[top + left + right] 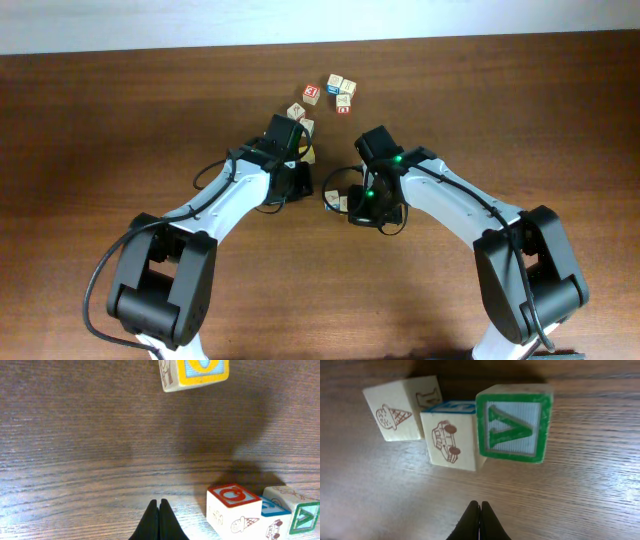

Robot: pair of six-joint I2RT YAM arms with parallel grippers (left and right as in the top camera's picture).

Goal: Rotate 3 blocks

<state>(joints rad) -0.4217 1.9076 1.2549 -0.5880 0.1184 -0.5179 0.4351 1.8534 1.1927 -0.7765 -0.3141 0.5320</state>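
The right gripper (pixel 480 506), fingers pressed together and empty, sits bottom centre; above it the green V block (pixel 515 425) stands just beside the blue-topped car block (pixel 451 440). The left gripper (pixel 159 505), likewise closed on nothing, has them at lower right of its view.

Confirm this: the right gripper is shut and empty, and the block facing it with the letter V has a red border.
Wrong in one respect: the border on the V block is green, not red, as the right wrist view shows. The rest holds: the right gripper is shut and empty.
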